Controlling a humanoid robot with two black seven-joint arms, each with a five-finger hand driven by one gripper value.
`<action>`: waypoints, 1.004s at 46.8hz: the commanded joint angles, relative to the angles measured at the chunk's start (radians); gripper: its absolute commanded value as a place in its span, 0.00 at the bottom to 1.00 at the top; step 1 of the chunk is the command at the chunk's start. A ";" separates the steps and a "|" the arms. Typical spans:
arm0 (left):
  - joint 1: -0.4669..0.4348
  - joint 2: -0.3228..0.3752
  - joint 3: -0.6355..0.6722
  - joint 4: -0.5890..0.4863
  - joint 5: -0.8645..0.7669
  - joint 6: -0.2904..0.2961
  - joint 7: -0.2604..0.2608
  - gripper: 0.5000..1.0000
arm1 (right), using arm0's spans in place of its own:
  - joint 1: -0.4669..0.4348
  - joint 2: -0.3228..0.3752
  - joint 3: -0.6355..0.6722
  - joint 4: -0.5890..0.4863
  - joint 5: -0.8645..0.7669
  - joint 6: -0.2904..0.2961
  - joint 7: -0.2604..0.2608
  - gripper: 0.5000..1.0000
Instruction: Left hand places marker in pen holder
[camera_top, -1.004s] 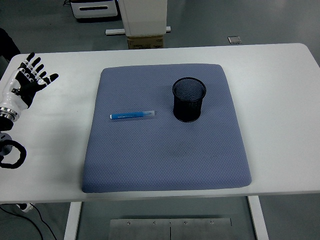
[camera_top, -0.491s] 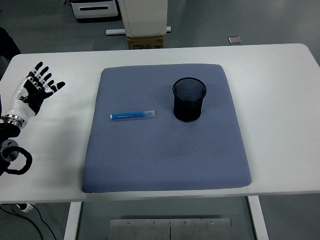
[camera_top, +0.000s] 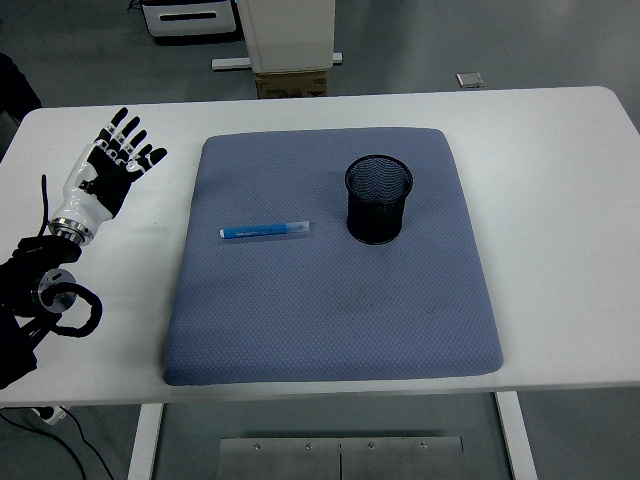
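Observation:
A blue marker with a clear cap lies flat on the blue-grey mat, left of centre. A black mesh pen holder stands upright on the mat to the marker's right. My left hand is over the white table left of the mat, fingers spread and holding nothing, well apart from the marker. The right arm is out of view.
The white table carries the mat. Beyond the far edge stand a cardboard box and a white cabinet base on the floor. My left arm's black wrist and cable show at the left edge.
My left hand has moved right and forward over the table, closer to the mat, with more of the arm in view. The marker and pen holder have not moved.

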 joint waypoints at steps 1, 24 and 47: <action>-0.001 0.001 -0.007 -0.004 -0.004 -0.069 -0.021 1.00 | 0.001 0.000 0.000 0.000 -0.001 0.000 0.001 1.00; -0.111 0.071 0.135 -0.002 -0.026 -0.028 0.009 1.00 | -0.001 0.000 0.000 0.000 -0.001 0.000 0.001 1.00; -0.417 0.084 0.456 -0.107 -0.007 0.005 0.062 1.00 | -0.001 0.000 0.000 0.000 0.001 0.000 0.001 1.00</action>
